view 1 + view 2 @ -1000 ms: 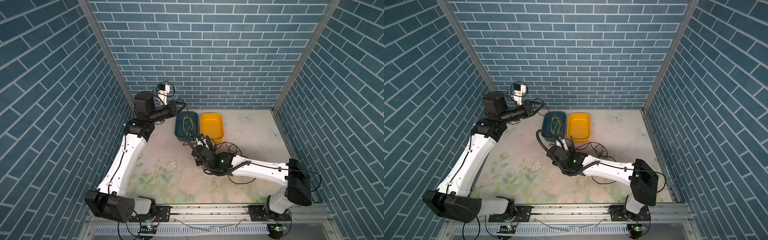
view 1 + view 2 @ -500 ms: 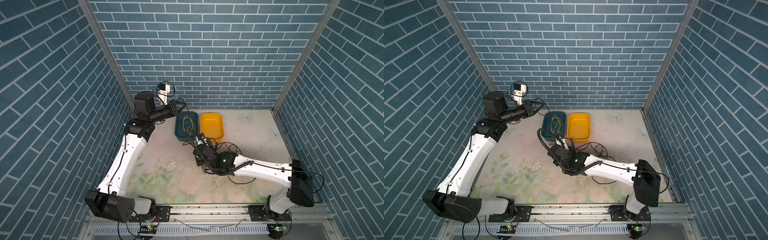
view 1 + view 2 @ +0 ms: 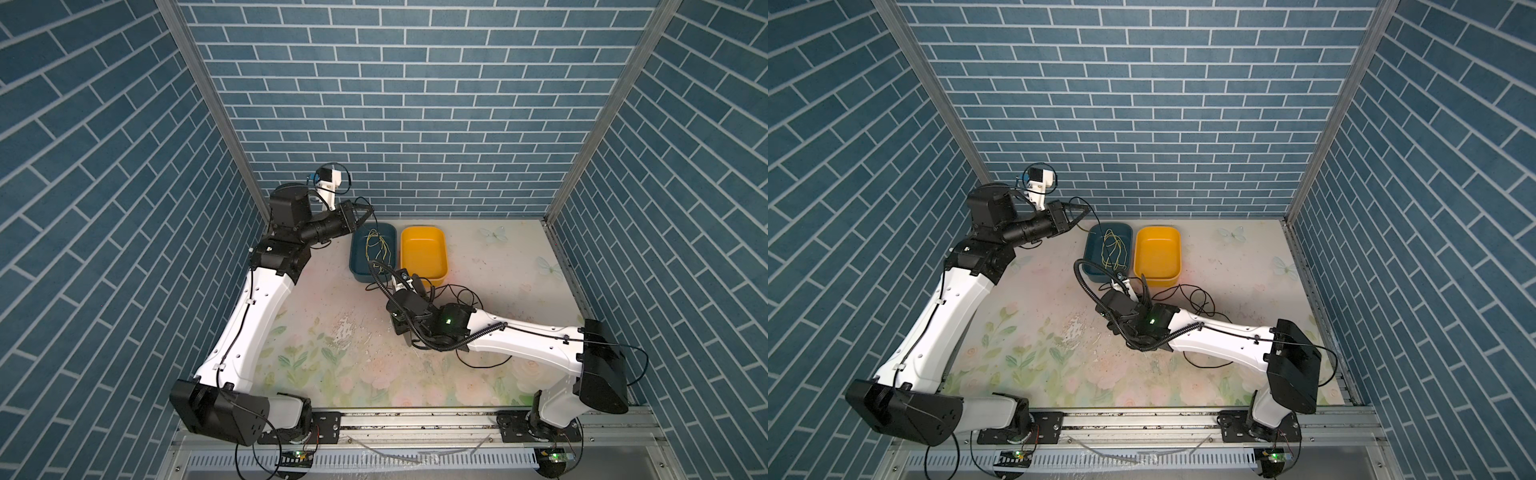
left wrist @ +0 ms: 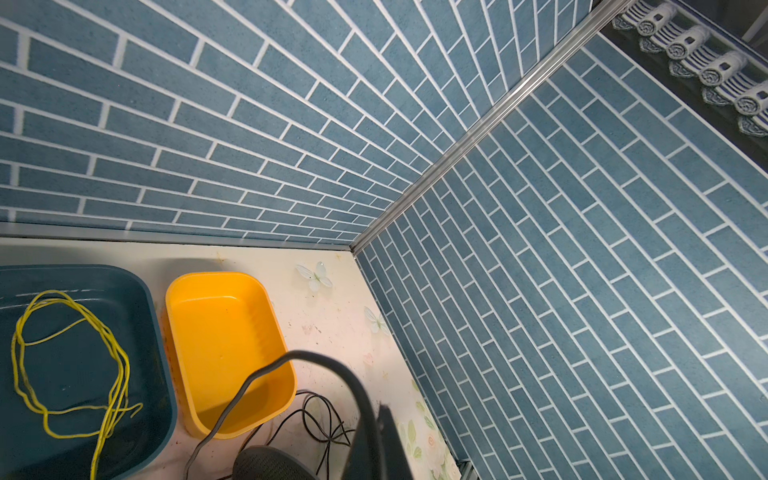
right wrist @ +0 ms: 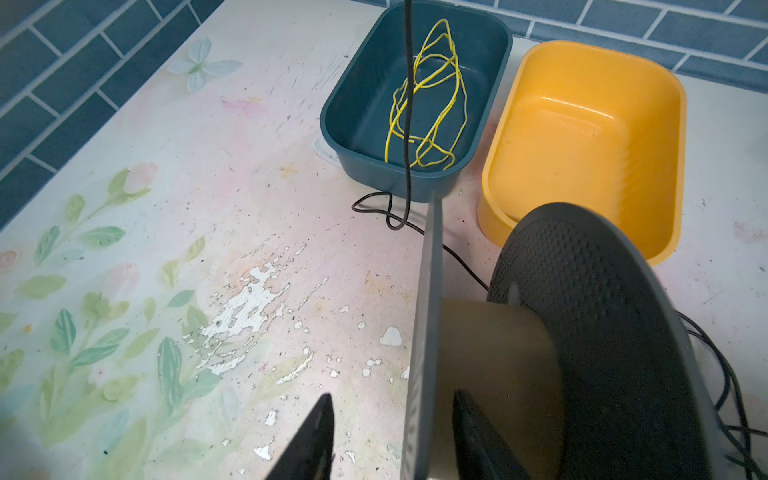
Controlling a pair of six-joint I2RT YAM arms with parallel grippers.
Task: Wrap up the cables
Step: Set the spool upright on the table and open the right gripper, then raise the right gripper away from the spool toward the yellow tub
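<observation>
Compared with a second ago, the right wrist is sitting slightly turned, while the left arm is keeping its raised pose. One strand of the black cable (image 5: 408,124) is hanging straight down past the teal bin (image 5: 332,108) to the table (image 5: 208,249), probably held up for winding. Its slack loops are lying near the yellow bin (image 5: 582,54). The left gripper (image 3: 1086,211), pressed together, is pinching the cable's upper end high above. The strand is landing just ahead of the right gripper (image 5: 392,394), which is straddling a flange of the bare spool (image 5: 498,340), jaws partway apart. Whether they are clamping cannot be told.

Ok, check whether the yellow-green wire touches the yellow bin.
Apart. The right wrist view shows the yellow-green wire wholly inside the blue bin, beside the yellow bin.
</observation>
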